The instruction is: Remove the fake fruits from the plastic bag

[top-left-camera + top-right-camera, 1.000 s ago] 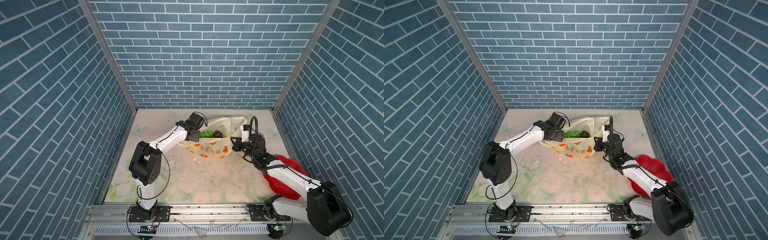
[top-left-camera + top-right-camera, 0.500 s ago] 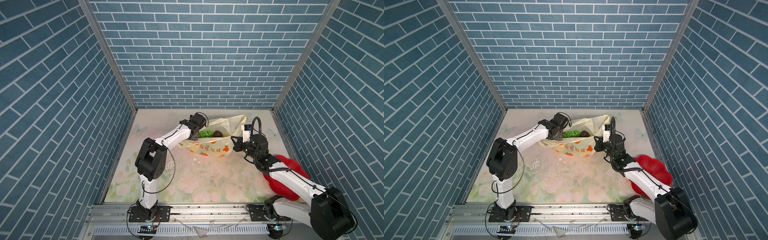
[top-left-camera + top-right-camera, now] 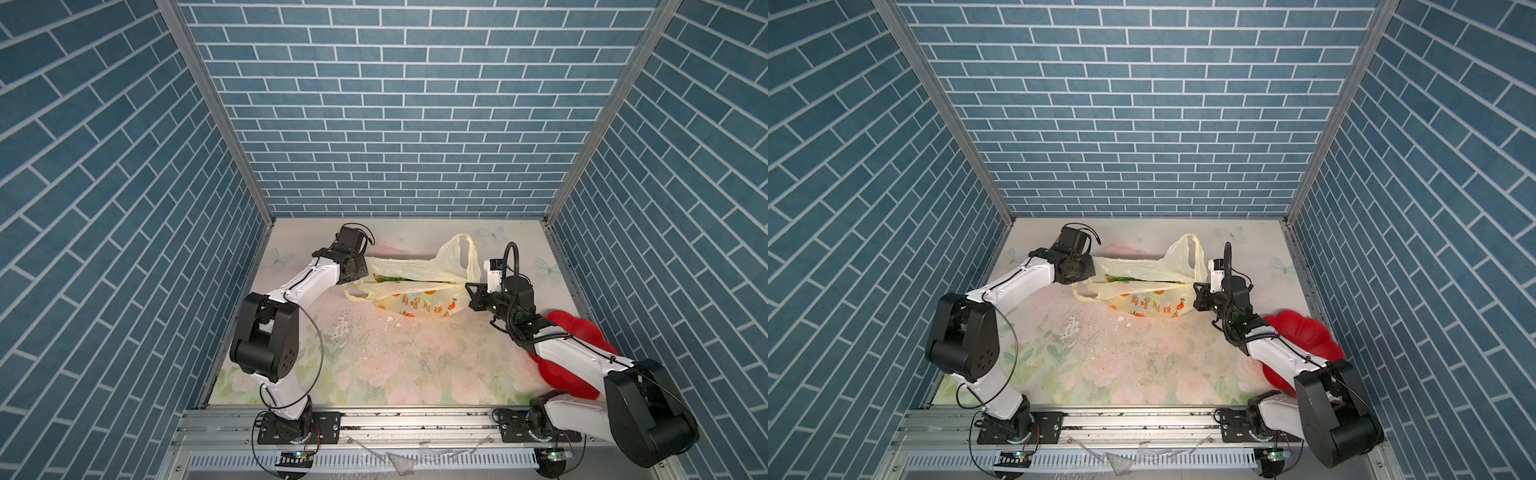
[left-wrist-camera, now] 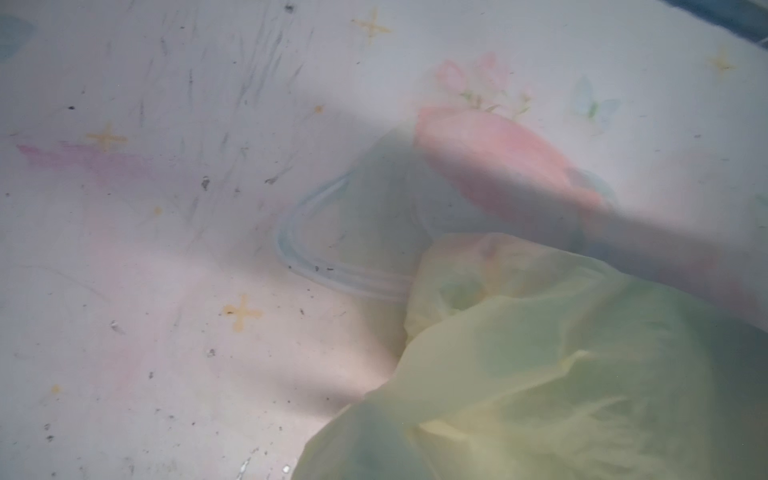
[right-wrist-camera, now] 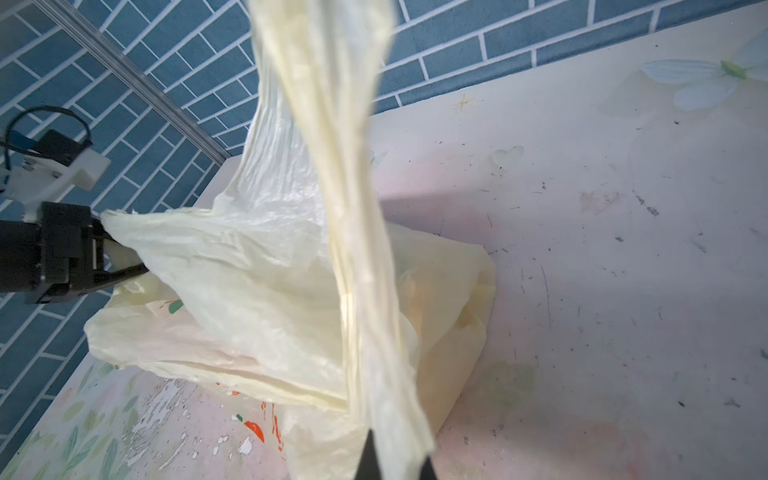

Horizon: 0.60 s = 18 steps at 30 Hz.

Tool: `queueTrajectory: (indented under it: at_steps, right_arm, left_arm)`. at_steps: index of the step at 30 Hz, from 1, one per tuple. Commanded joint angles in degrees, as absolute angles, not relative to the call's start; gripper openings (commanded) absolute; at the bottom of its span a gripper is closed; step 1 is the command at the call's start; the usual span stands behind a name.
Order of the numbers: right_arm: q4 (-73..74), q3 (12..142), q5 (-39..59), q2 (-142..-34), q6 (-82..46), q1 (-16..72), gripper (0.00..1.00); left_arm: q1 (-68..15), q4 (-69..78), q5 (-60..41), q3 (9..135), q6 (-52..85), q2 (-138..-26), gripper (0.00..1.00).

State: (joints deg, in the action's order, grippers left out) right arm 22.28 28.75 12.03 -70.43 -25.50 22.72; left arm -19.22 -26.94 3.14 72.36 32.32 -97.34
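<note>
Top views, near side: red flower-shaped plastic plate (image 3: 582,332) sits under the right arm, and no fruit lies on the part that shows.
Right gripper: right gripper (image 3: 469,286) meets the bag's right end. The right wrist view has its jaws pinching the twisted handle strand, which looks firmly grasped.
Bag: cream-yellow plastic bag (image 3: 415,305) with orange fruit prints lies on the floral tabletop (image 3: 395,365), strung taut between both grippers.
Fruit: fake fruits (image 3: 390,279) are inside the bag, and only a green-and-yellow sliver peeks through the mouth.
Left gripper: farthest back, left gripper (image 5: 112,257) is clenched on the left end of the bag's rim.
Doing it well: pulling the ends apart flattens the mouth. It's better to ease the tension, let one side hold the rim up, and free the other to reach in. Go gently, because this film looks easy to tear.
Change: a second ago the mouth gaped, with green grapes and a dark fruit in plain sight. Now the left gripper has clamped on and drawn leftward, and the opening is a slit.
</note>
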Motion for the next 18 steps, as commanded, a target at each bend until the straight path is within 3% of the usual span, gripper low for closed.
queueTrajectory:
  at_steps: [1, 4, 8, 12, 18]
  right_arm:
    - [12.87, 34.78, 7.57, -67.44, -20.85, 24.14, 0.38]
    - [-0.92, 40.36, -2.77, -64.02, -16.26, 27.02, 0.64]
    - [-16.66, 49.46, -17.58, -63.16, -10.44, 31.94, 0.78]
    - [-26.61, 58.81, -24.38, -66.83, -4.77, 36.31, 0.83]
    - [-27.67, 66.67, -19.81, -76.69, 4.2, 39.56, 0.85]
  left_arm:
    - [-20.49, -23.55, -0.3, 71.33, 32.71, -95.11, 0.0]
    - [-21.56, -24.06, -0.75, 71.53, 31.71, -94.59, 0.0]
    - [-22.78, -24.33, -0.13, 71.54, 31.11, -93.9, 0.0]
    - [-22.96, -24.5, 0.34, 71.87, 30.7, -93.29, 0.0]
    - [-22.89, -24.69, 0.0, 72.78, 30.35, -93.07, 0.0]
